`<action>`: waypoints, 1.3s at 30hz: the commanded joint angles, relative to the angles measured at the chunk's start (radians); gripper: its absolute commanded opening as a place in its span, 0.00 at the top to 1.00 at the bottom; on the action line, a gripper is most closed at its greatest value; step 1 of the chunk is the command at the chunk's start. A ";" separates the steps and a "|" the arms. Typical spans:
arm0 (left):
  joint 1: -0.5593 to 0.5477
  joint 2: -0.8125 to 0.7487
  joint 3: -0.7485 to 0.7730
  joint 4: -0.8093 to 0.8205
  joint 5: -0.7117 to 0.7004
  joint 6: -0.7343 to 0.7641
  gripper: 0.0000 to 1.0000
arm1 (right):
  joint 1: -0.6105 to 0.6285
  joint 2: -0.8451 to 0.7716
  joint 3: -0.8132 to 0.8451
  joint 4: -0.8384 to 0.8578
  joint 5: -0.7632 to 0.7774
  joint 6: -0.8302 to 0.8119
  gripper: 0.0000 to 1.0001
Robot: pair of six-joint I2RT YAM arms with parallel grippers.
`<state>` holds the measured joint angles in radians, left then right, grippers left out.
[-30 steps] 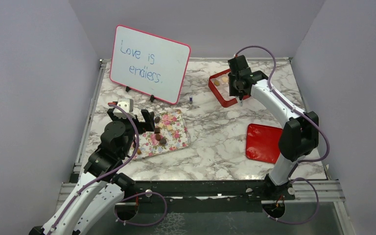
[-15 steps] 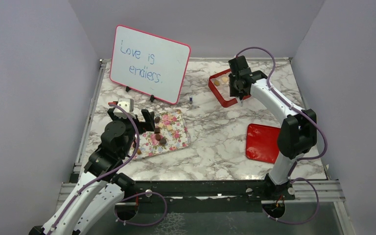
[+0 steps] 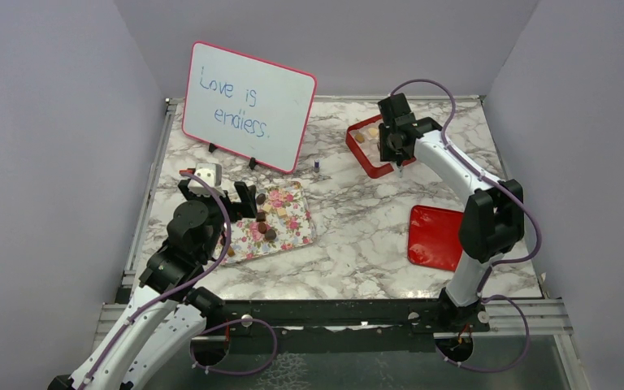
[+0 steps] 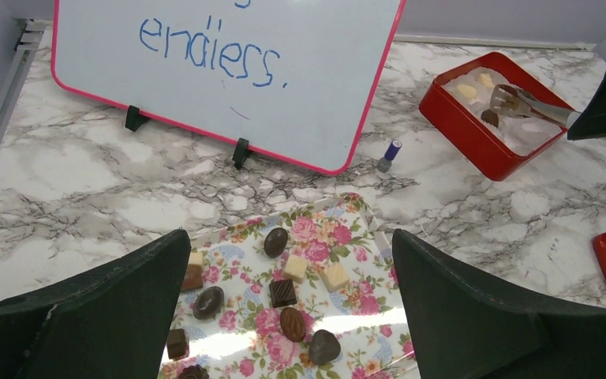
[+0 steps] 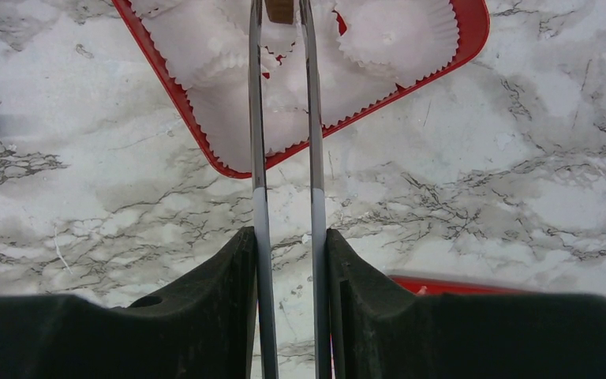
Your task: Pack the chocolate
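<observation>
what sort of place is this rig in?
Probably a lab data-collection booth, not a shop: plain walls boxing in a marble-print tabletop, left arm and right arm bolted to a metal rail, and a staged whiteboard prop.

Cropped at the right wrist view's top edge: tips of the tongs [image 5: 256, 118] and most of the chocolate [image 5: 280, 9] between them.
</observation>
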<state>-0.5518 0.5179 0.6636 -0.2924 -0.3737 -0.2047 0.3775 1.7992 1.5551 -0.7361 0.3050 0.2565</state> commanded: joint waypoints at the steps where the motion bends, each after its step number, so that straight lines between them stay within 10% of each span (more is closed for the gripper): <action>1: 0.003 -0.009 -0.003 0.024 0.013 0.006 0.01 | -0.008 -0.020 0.047 -0.010 0.008 0.001 0.62; 23: 0.003 -0.034 -0.004 0.022 -0.002 0.006 0.01 | 0.005 -0.321 -0.063 0.008 -0.259 -0.012 0.61; 39: 0.003 -0.101 0.000 0.010 -0.143 -0.011 0.01 | 0.288 -0.514 -0.268 0.057 -0.230 0.067 0.61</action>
<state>-0.5518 0.4500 0.6632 -0.2935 -0.4568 -0.2089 0.5995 1.3155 1.3109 -0.7265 0.0631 0.2817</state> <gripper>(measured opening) 0.991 0.394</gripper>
